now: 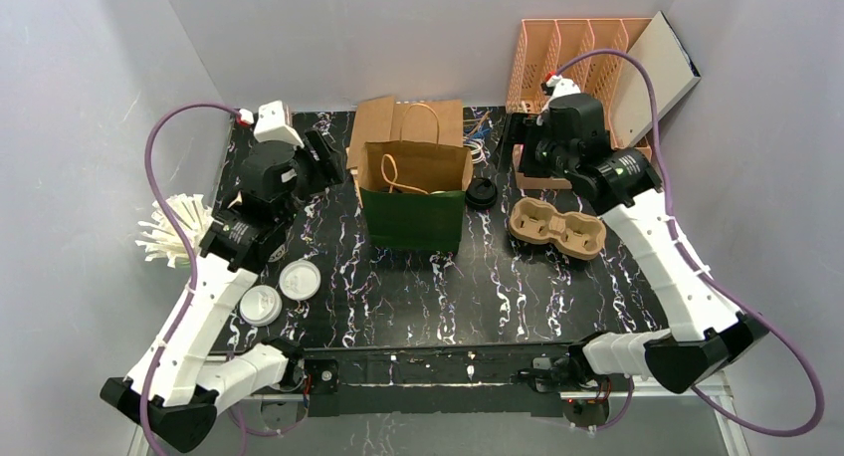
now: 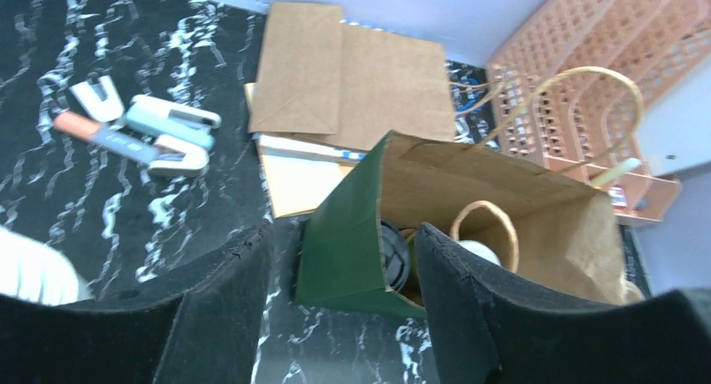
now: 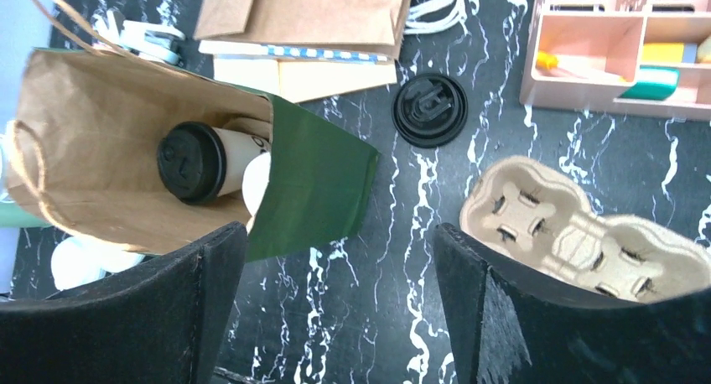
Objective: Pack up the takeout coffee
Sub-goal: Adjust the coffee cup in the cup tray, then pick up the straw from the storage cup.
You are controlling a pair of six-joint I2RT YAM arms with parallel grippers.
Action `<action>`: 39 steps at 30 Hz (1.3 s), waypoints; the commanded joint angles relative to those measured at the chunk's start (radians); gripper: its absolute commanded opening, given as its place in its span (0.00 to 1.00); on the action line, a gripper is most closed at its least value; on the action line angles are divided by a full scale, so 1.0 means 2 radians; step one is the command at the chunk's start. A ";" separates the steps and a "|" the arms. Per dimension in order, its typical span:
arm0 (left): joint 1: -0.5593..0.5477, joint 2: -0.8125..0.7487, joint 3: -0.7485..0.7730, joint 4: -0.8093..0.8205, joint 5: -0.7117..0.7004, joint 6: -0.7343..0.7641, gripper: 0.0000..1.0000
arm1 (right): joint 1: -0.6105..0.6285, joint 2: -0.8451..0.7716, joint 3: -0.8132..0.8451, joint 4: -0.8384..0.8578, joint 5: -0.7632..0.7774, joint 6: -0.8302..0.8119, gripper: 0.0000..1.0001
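The green paper bag (image 1: 413, 202) stands open in the middle of the table, its brown inside and twine handles showing. Inside it a coffee cup with a black lid (image 3: 193, 162) leans over, with a white-lidded cup (image 3: 256, 183) beside it. My left gripper (image 2: 339, 317) is open at the bag's left side; the bag's green corner (image 2: 352, 241) sits beyond the fingertips, touching neither finger. My right gripper (image 3: 339, 308) is open and empty above bare table, between the bag and the pulp cup carrier (image 3: 578, 233).
A loose black lid (image 1: 482, 192) lies right of the bag. Two white lids (image 1: 281, 292) lie front left. Flat brown bags (image 1: 398, 122) lie behind the green one. A peach organizer (image 1: 577, 58) stands back right, and white utensils (image 1: 174, 227) sit at the left edge.
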 commanded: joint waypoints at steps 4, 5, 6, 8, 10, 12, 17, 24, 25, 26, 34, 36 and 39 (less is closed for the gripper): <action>0.001 0.035 0.134 -0.226 -0.142 -0.031 0.64 | -0.001 -0.037 -0.022 0.049 0.009 -0.035 0.90; 0.001 0.045 0.161 -0.261 -0.159 -0.034 0.66 | -0.001 -0.039 -0.024 0.051 0.011 -0.037 0.90; 0.001 0.056 0.189 -0.292 -0.176 -0.038 0.67 | -0.001 -0.040 -0.027 0.053 0.012 -0.039 0.90; 0.001 0.076 0.245 -0.342 -0.198 -0.035 0.66 | -0.001 -0.043 -0.030 0.059 0.013 -0.040 0.89; 0.001 0.095 0.304 -0.388 -0.223 -0.038 0.57 | -0.001 -0.047 -0.036 0.068 0.013 -0.041 0.89; 0.001 0.106 0.326 -0.423 -0.258 -0.037 0.54 | -0.002 -0.050 -0.041 0.077 0.010 -0.046 0.88; 0.001 0.120 0.332 -0.425 -0.301 -0.024 0.63 | -0.001 -0.059 -0.058 0.097 0.007 -0.054 0.88; 0.002 0.104 0.264 -0.311 -0.292 -0.018 0.63 | -0.001 -0.026 -0.026 0.094 0.002 -0.020 0.87; 0.002 0.101 0.261 -0.305 -0.300 -0.021 0.62 | -0.002 -0.009 0.005 0.069 0.001 -0.011 0.88; 0.002 0.100 0.258 -0.303 -0.313 -0.022 0.64 | -0.001 0.004 0.027 0.045 0.000 -0.006 0.89; 0.041 0.091 0.176 -0.173 -0.327 0.046 0.71 | -0.001 -0.079 -0.077 0.100 -0.021 0.033 0.86; 0.096 0.112 0.186 -0.172 -0.288 0.056 0.68 | -0.001 -0.086 -0.084 0.095 -0.024 0.036 0.86; 0.175 0.153 0.212 -0.201 -0.254 0.072 0.70 | -0.002 -0.090 -0.082 0.089 -0.035 0.025 0.86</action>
